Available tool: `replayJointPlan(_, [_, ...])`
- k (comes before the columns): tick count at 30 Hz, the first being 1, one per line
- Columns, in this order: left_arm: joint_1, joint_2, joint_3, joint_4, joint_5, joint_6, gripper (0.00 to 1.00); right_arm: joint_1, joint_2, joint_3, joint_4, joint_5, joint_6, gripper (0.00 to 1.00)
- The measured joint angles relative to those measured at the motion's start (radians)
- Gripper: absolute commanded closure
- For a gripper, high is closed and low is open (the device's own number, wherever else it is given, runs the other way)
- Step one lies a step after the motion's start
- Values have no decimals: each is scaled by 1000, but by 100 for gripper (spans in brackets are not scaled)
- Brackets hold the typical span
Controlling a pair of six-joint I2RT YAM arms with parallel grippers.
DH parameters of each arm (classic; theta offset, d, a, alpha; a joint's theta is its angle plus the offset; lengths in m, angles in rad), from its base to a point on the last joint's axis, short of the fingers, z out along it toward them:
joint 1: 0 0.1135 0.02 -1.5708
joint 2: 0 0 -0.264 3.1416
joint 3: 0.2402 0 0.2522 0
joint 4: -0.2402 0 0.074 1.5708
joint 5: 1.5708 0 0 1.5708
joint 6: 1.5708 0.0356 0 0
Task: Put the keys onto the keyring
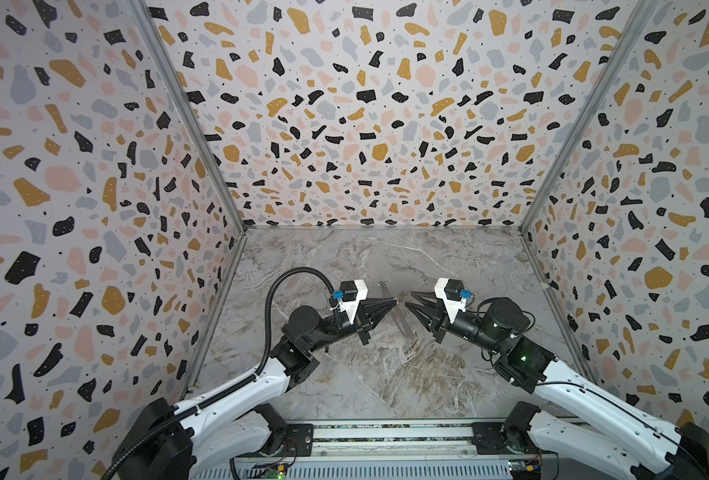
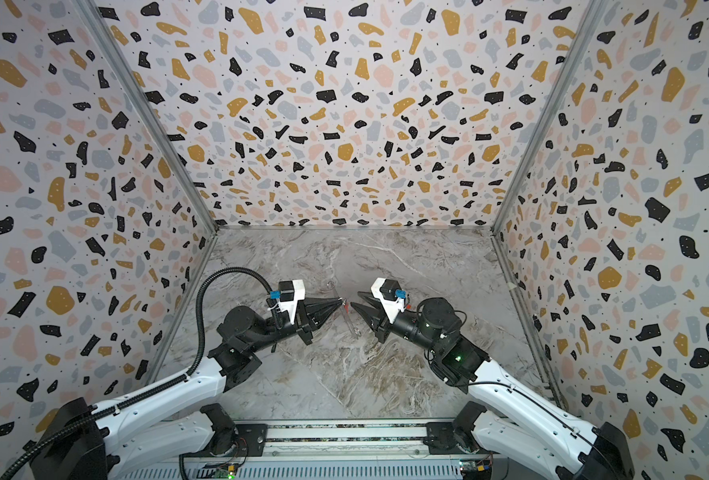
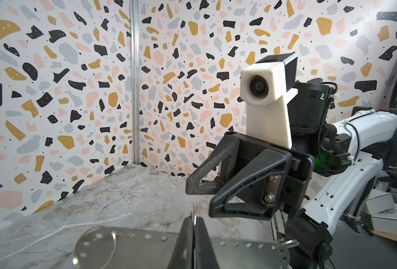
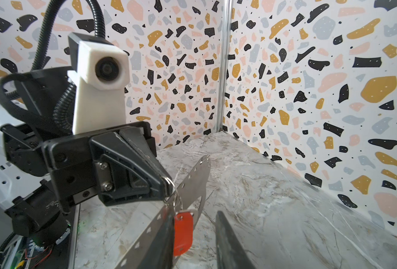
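Note:
The keyring [image 4: 193, 177] is a flat grey metal loop with small holes along its rim, and it hangs tilted in the air above the marble table. My left gripper [image 4: 168, 188] is shut on it near its middle, where a thin wire ring pokes out between the tips. A key's red tag [image 4: 183, 230] hangs from that wire ring. My right gripper [image 4: 193, 214] faces the left one tip to tip, open. The tag hangs free between its fingers, close to one of them. In both top views the two grippers [image 1: 394, 300] [image 1: 409, 299] almost meet over the keyring [image 1: 402, 322].
The marble table [image 1: 386, 374] is boxed in by terrazzo-patterned walls on the left, back and right. Both arms reach in from the rail [image 1: 386, 440] at the front edge. In the left wrist view a small wire ring [image 3: 286, 243] sticks out at one end of the keyring [image 3: 146, 246].

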Motion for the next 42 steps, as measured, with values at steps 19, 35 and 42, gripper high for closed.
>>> replayJointPlan(19, [0,40,0,57,29,-40,100,18,42,-19,0,-29,-1,81])
replayJointPlan(35, [-1,44,0,76,31,-61,100,33,56,-19,3,-17,-9,82])
replayJointPlan(42, [-2,44,0,77,31,-63,100,36,56,-19,18,2,-10,81])
